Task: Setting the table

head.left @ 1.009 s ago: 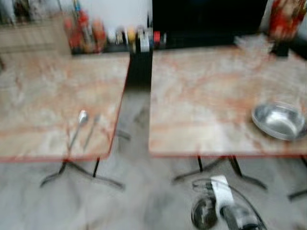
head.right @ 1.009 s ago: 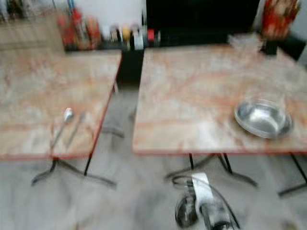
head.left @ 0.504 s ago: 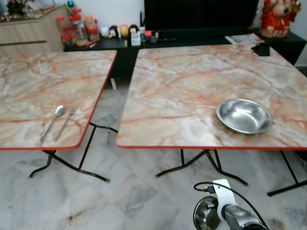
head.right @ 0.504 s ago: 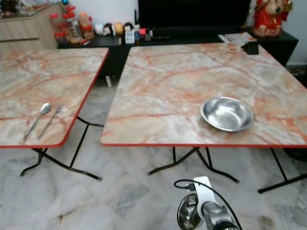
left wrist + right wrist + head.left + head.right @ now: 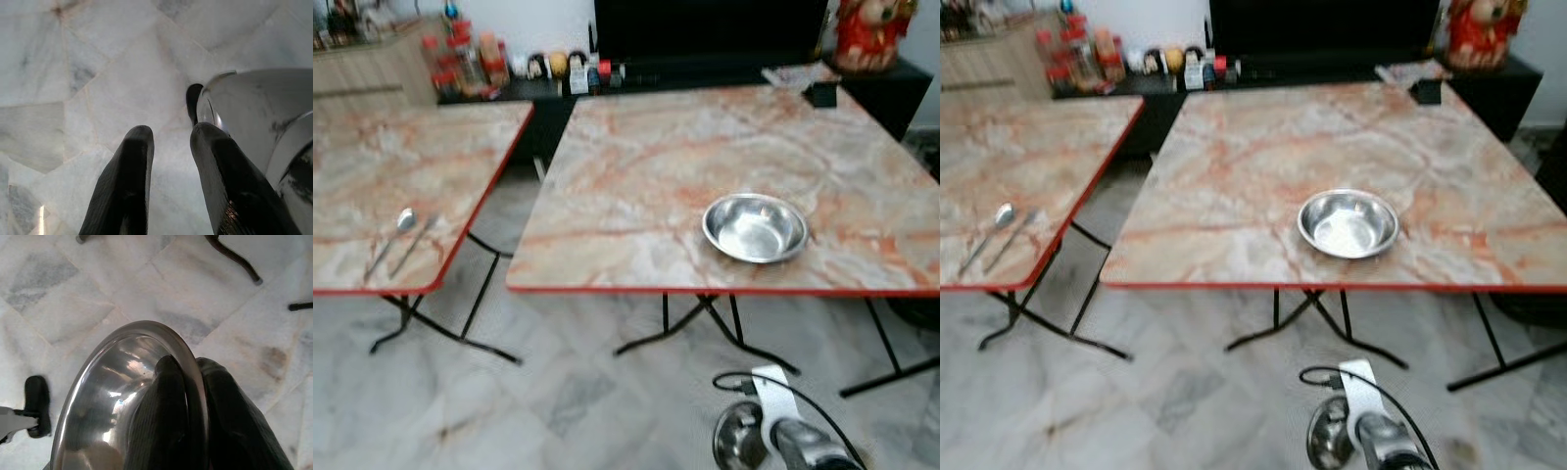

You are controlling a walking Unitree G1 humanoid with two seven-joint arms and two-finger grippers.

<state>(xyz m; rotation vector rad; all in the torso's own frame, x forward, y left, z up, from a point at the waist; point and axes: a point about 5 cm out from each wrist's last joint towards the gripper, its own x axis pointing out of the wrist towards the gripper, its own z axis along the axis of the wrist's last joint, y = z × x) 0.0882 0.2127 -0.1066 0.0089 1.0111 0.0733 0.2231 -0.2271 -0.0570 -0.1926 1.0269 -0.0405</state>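
Observation:
A steel bowl (image 5: 755, 227) rests near the front edge of the right marble table (image 5: 646, 157). A spoon (image 5: 396, 235) and a fork (image 5: 414, 243) lie side by side on the left marble table (image 5: 372, 166). My right gripper (image 5: 188, 364) hangs low over the floor, in front of the right table, and is shut on the rim of a second steel bowl (image 5: 112, 391), which also shows in the left eye view (image 5: 739, 441). One finger is inside that bowl and one outside. My left gripper (image 5: 168, 134) hangs over the floor tiles beside the held bowl (image 5: 254, 112), fingers apart with nothing between them.
A floor gap (image 5: 504, 235) separates the two tables, with black folding legs (image 5: 705, 323) under each. A low black cabinet (image 5: 705, 69) with jars, small items and a red figurine (image 5: 862, 29) stands behind. A wooden counter (image 5: 362, 69) is at the back left.
The whole view has shifted: both tables and the bowl on the table sit further left in the picture, so the camera moved. The held bowl stays in my right gripper.

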